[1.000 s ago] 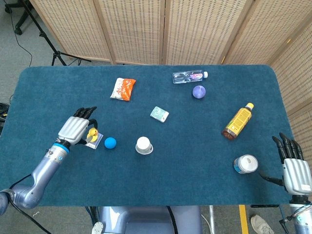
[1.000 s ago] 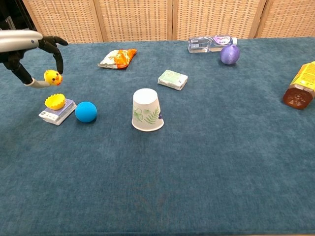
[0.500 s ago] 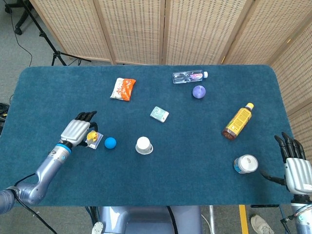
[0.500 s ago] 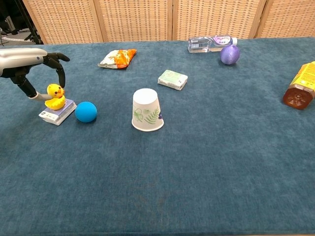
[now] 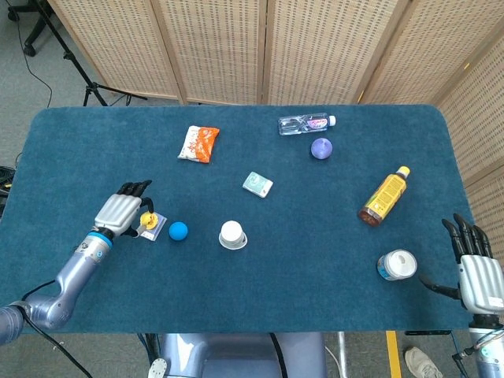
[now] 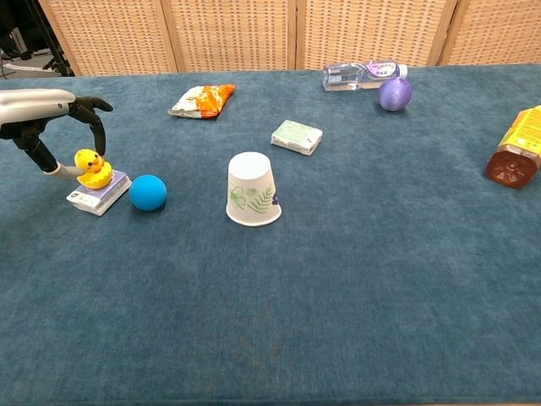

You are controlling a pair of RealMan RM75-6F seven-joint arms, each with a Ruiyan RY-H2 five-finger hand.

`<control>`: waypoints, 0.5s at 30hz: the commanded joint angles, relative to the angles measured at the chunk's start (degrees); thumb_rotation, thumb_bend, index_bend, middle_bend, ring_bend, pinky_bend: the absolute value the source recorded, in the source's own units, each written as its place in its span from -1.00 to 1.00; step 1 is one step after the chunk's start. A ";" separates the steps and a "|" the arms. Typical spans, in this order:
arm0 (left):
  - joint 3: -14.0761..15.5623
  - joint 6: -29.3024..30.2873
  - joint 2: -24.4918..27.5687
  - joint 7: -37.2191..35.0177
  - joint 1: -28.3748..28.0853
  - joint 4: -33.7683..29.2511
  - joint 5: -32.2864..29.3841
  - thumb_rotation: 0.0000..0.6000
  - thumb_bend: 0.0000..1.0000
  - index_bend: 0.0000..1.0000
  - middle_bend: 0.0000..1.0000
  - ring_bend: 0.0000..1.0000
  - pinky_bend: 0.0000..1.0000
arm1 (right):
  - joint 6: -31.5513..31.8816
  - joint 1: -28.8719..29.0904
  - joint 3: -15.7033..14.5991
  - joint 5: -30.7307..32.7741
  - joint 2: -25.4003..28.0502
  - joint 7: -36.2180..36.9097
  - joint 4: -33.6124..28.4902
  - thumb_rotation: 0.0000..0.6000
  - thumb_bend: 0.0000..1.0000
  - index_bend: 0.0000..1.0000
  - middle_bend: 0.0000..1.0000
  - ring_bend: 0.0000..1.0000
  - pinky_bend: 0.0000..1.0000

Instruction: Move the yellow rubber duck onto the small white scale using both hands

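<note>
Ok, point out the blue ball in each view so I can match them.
Head view: blue ball, left of centre, just right of the white scale bearing the yellow duck.
Chest view: blue ball at left, just right of the same scale.
Shared landmark: the upturned paper cup, to the ball's right.

Matt, napped blue cloth covers the worktop (image 6: 355,279). The yellow rubber duck (image 6: 92,167) looks smooth, faintly glossy. The left hand (image 5: 120,210) shows brushed silvery metal and black plastic fingers. Paper cup (image 6: 253,189) matt; water bottle (image 5: 305,124) clear, shiny plastic.
</note>
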 commanded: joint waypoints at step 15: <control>0.44 0.03 -0.43 3.21 -0.21 0.13 -2.63 1.00 -0.29 0.08 -1.00 -1.00 -1.00 | -0.11 -0.03 -0.05 -0.15 0.07 0.11 -0.13 1.00 -1.00 -0.92 -1.00 -1.00 -1.00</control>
